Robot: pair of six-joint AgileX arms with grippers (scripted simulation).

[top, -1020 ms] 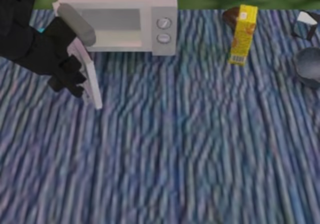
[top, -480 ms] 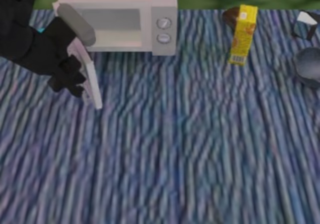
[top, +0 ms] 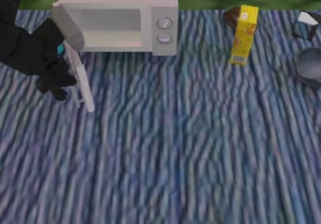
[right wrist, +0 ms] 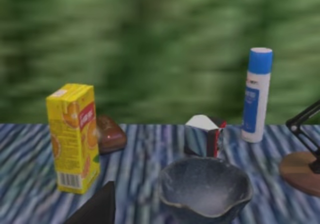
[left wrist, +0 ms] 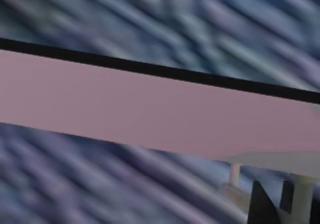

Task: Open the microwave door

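Illumination was even and diffuse in all three views, with no single source apparent and no glare. In the top view the striped tablecloth (top: 190,149) appeared soft and smeared, its stripes wavering without crisp edges; the microwave (top: 118,18) was pale and nearly shadowless, and its cavity was evenly lit. The left arm (top: 30,48) read as a flat black mass with almost no surface detail. The left wrist view was strongly blurred: a broad pinkish band (left wrist: 150,114) and a dark line crossed streaked fabric. In the right wrist view the green backdrop (right wrist: 150,43) was defocused, while the juice carton (right wrist: 72,136) and bowl (right wrist: 205,189) were sharper.
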